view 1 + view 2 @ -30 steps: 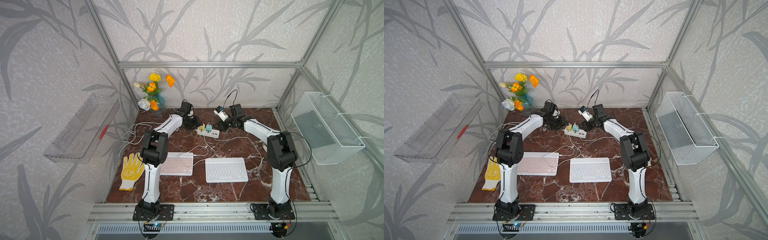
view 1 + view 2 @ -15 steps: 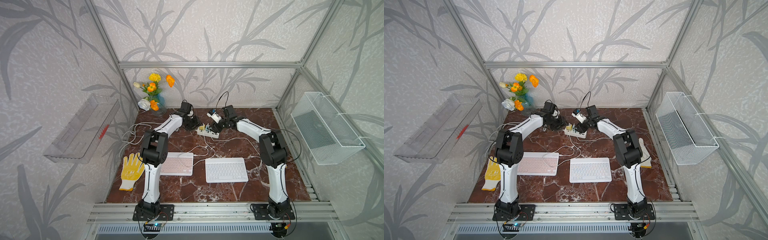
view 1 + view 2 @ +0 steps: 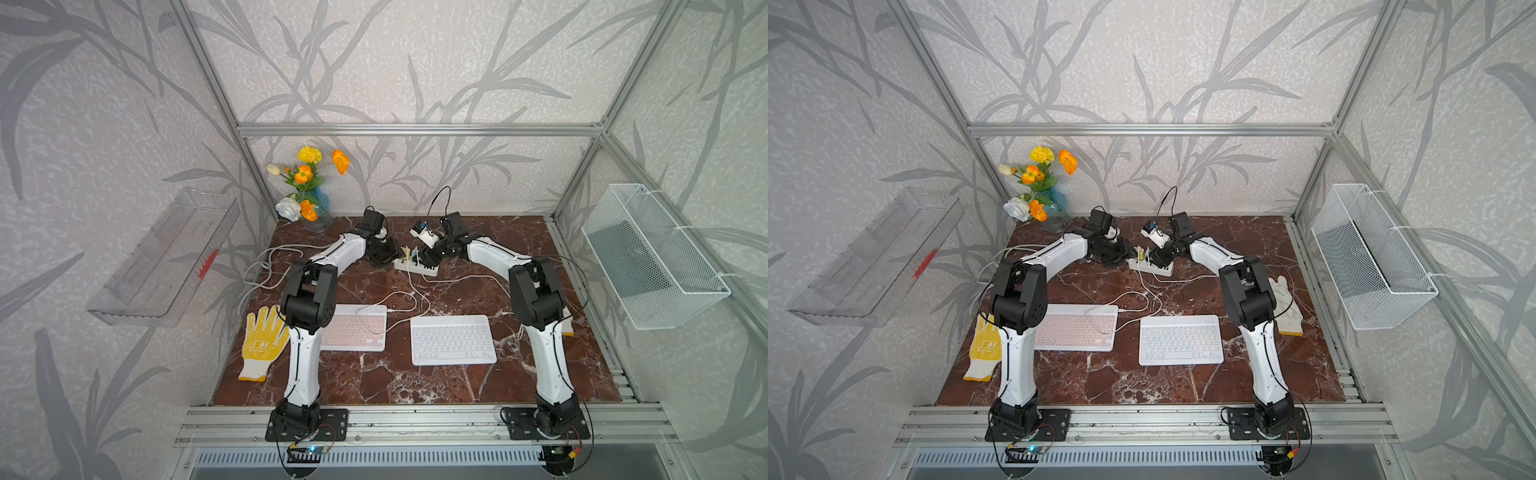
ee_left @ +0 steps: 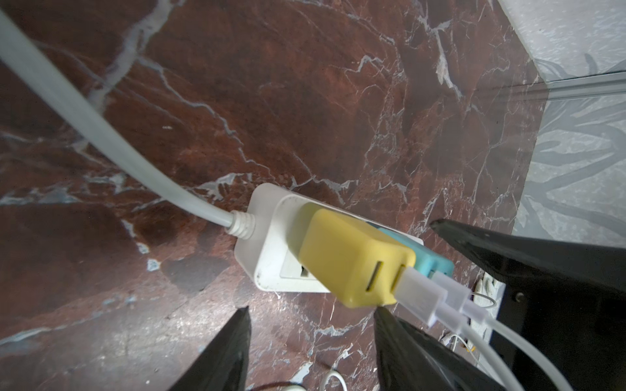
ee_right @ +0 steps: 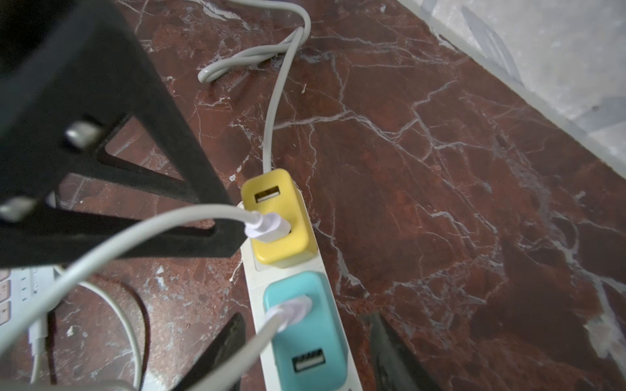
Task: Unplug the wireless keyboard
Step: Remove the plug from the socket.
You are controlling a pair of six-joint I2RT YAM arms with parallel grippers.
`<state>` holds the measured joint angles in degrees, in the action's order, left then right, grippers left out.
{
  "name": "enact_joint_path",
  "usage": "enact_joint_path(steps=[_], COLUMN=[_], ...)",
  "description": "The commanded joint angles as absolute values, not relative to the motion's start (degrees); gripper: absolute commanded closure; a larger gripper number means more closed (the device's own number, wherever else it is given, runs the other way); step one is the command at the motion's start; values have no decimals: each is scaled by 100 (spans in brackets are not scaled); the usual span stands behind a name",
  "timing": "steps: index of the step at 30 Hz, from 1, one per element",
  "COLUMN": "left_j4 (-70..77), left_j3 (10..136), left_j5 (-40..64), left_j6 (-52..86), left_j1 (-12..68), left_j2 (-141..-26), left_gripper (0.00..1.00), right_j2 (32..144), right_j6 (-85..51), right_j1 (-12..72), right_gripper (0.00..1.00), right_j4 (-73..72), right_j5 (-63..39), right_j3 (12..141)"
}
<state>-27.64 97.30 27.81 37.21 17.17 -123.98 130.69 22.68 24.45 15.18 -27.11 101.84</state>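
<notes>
2 slim keyboards lie flat side by side on the bench (image 3: 457, 249): a pink keyboard (image 3: 353, 328) and a white keyboard (image 3: 453, 340). Behind them, a white power strip (image 3: 415, 267) holds a yellow charger (image 5: 276, 216) and a teal charger (image 5: 305, 328), each with 1 white USB cable (image 5: 176, 215) plugged in.

Lab test cell dressed as home: silver aluminium-profile frame (image 3: 415, 129), grey leaf-pattern wallpaper panels (image 3: 415, 62), red-brown marble-look table (image 3: 415, 382), white-and-black robot arms (image 3: 301, 365) bolted at its front edge.

Tabletop (image 4: 305, 101): polished red-brown marble look, white-veined. Power strip (image 4: 271, 237): smooth white plastic. Yellow charger (image 4: 349, 260): matt plastic. Basket (image 3: 652, 257): white wire mesh. Glove (image 3: 262, 336): yellow knitted cloth.
</notes>
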Motion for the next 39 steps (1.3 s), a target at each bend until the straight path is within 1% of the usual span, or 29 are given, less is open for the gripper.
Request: enact_joint_path(steps=[1, 4, 8, 12, 16, 20, 25, 28, 30, 35, 37, 39], left_j4=[-2571, -2532, -2670, -2640, -2636, -2664, -2702, -2858, -2978, -3084, -3085, -3059], left_j3=[9609, 9598, 9637, 9501, 9404, 9396, 9322, 9307, 9317, 9367, 9337, 9267], left_j5=[2912, 2918, 2735, 2606, 2392, 2126, 1956, 1868, 1846, 1912, 1911, 1909], left_j6=[3788, 3771, 3729, 3752, 3753, 3803, 3773, 3744, 3744, 3709, 3692, 3676], left_j1=[1757, 1806, 1948, 2021, 2081, 2118, 2170, 2197, 2205, 2219, 2232, 2232], left_j2=[-12342, -12377, -12548, -12681, -12788, -12863, -12860, -12920, -12982, -13153, -13167, -13151], left_gripper=[39, 37, 39, 43, 44, 46, 49, 51, 52, 53, 54, 54], right_j2=[13267, 13366, 13446, 13448, 13503, 13552, 13479, 13373, 13250, 12730, 12724, 12870], right_j6=[2421, 2426, 2442, 2522, 2557, 2575, 2616, 2596, 2634, 3221, 3060, 2723], right_j1=[2479, 2478, 2478, 2484, 2486, 2479, 2486, 2494, 2540, 2901, 2975, 2862], right_gripper=[42, 45, 50, 58, 65, 75, 78, 83, 88, 93, 94, 95], right_j4=[1759, 1811, 1862, 1942, 2042, 2178, 2103, 1877, 1685, 774, 653, 957], right_j5=[-2806, -2902, -2971, -2990, -3058, -3120, -3087, -2972, -2830, -2185, -1815, -2055], right_j3=[10457, 10575, 10609, 10590, 10636, 10714, 10605, 10413, 10221, 9310, 9260, 9568])
